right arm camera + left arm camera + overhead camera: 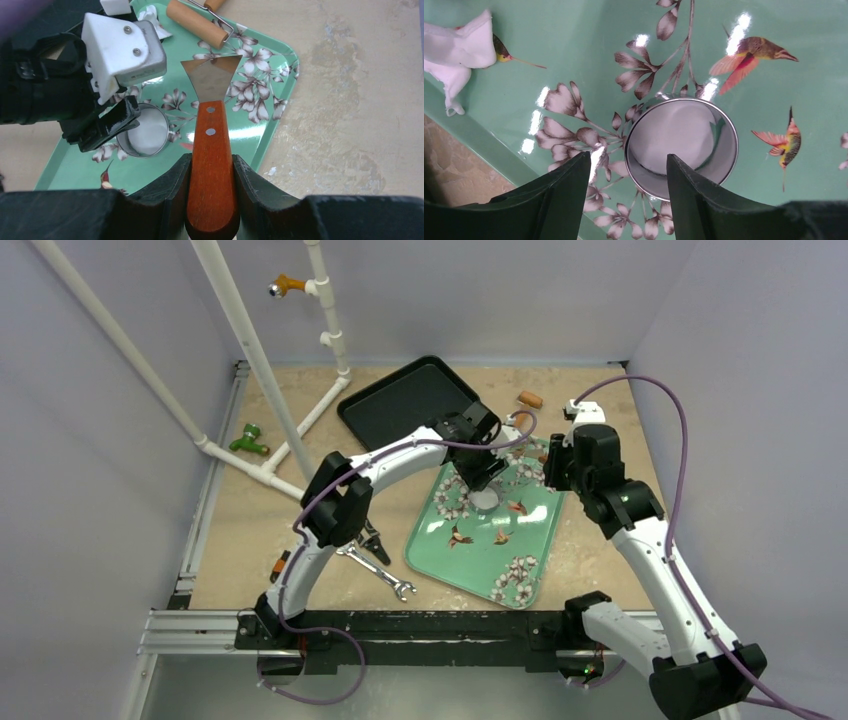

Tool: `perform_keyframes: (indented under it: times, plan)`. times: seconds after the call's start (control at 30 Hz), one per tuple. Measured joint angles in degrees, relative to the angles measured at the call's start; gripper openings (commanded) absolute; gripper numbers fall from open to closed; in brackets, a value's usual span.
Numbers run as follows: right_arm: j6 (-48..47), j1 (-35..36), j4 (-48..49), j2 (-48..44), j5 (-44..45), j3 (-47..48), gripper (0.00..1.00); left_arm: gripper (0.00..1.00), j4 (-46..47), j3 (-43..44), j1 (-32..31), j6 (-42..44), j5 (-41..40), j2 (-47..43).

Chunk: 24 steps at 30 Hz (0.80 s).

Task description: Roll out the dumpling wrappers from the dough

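One dumpling wrapper inside one metal ring; one scraper.

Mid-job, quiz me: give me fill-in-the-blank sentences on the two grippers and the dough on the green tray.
The right gripper is ____ on the wooden-handled metal scraper. The left gripper hangs over the shiny metal ring cutter, jaws ____. The flat white dumpling wrapper lies ____ that ring, on the mint-green floral tray.
Missing words: shut; open; inside.
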Motion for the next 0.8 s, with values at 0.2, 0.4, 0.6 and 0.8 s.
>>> perform_keyframes:
  times: [0.2, 0.4, 0.6, 0.8]
  plan:
    - [0.00, -0.22, 0.00, -0.11, -0.42, -0.02, 0.00, 0.33, 0.68, 0.46, -0.63, 1.62, -3.52, 1.68]
    - [-0.02, -0.33, -0.07, -1.01, -0.44, -0.13, 0.00, 0.24, 0.72, 1.05, -0.70, 1.46, -3.67, 2.51]
    - [-0.22, -0.33, -0.15, -1.33, -0.44, -0.15, 0.00, 0.00, 0.68, 1.25, -0.70, 1.44, -3.48, 3.50]
    - [-0.46, -0.39, -0.24, -1.31, -0.44, -0.15, 0.00, 0.00, 0.61, 1.95, -0.90, 2.49, -2.93, 3.43]
